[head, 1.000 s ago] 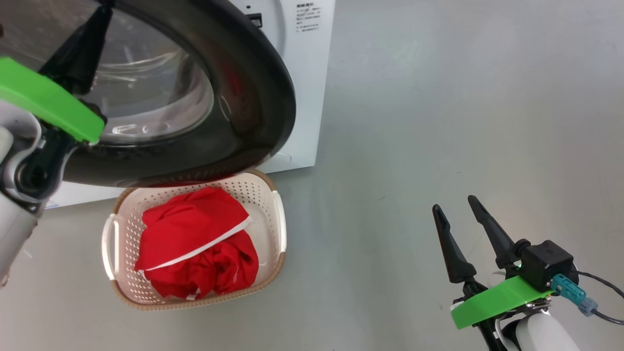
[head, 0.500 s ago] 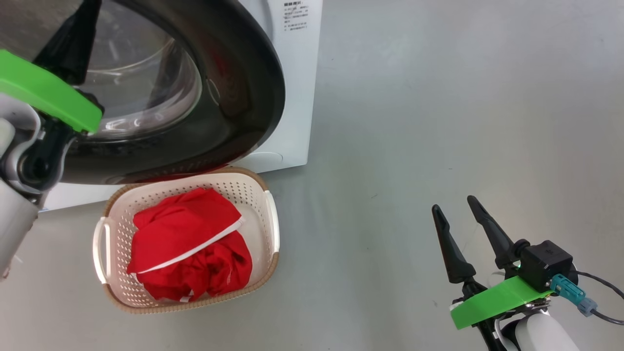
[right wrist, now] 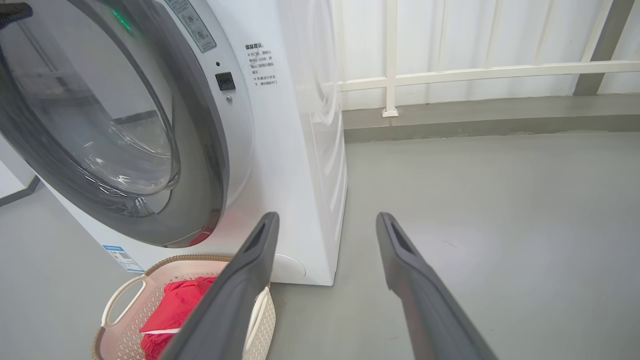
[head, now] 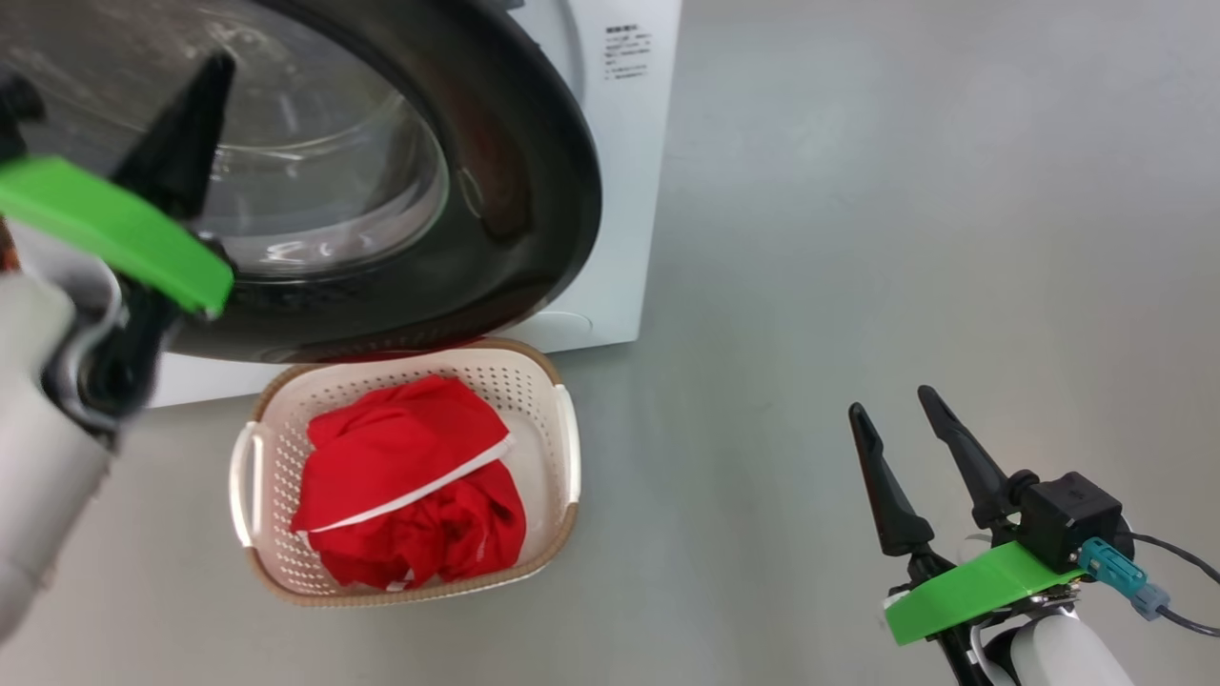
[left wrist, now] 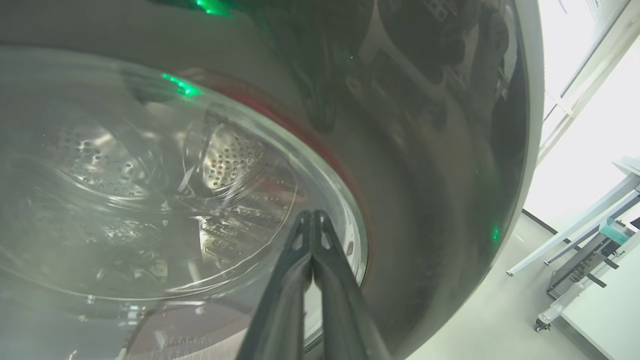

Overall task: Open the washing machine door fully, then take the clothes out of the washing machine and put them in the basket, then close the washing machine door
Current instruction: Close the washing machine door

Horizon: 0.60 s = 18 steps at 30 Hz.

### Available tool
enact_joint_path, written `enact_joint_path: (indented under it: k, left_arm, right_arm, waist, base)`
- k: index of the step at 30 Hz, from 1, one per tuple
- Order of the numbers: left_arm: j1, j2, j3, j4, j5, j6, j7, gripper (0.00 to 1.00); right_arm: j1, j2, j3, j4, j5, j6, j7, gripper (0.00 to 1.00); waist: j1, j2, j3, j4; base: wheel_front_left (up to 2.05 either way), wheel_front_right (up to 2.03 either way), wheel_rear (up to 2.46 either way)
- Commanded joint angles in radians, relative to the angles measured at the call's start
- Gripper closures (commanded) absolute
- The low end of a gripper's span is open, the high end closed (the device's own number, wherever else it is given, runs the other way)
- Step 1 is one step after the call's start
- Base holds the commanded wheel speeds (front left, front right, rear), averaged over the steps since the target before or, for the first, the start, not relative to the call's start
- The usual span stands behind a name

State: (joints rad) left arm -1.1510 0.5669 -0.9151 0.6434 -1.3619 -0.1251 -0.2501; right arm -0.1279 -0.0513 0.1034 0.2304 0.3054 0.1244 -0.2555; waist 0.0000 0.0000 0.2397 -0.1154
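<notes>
Left gripper (left wrist: 312,216): fingers pressed together tip to tip, with nothing between them. It was aimed at the glass window (left wrist: 150,200) of the washing machine door (head: 534,200), tips near the window's edge; contact with the glass could not be told.
Right gripper (head: 890,402): fingers spread wide and empty, held above bare grey floor (head: 858,191), well apart from the machine.
Washing machine (head: 624,171): white front-loader, stood on the floor.
Basket (head: 537,419): cream with a brown rim, sat on the floor just before the machine, under the door's lower rim.
Clothes (head: 400,457): red with white trim, lay heaped inside the basket.
</notes>
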Motion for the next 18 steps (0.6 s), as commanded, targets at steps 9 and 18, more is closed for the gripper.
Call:
enact_joint_path:
  k: [9, 18]
  left_arm:
    - [0.202, 0.026, 0.209, -0.061, 0.074, -0.006, -0.011, 0.36]
    - [0.474, -0.006, 0.434, -0.103, 0.233, -0.006, -0.012, 0.0]
  right_arm:
    - [0.032, 0.001, -0.008, -0.03, -0.025, 0.006, -0.006, 0.0]
    - [0.066, 0.001, -0.031, -0.027, -0.037, 0.006, -0.006, 0.0]
  waist:
    - [0.0, 0.0, -0.039, 0.056]
    - [0.0, 0.0, -0.062, 0.107]
  base:
    - [0.0, 0.0, 0.0]
    - [0.0, 0.0, 0.0]
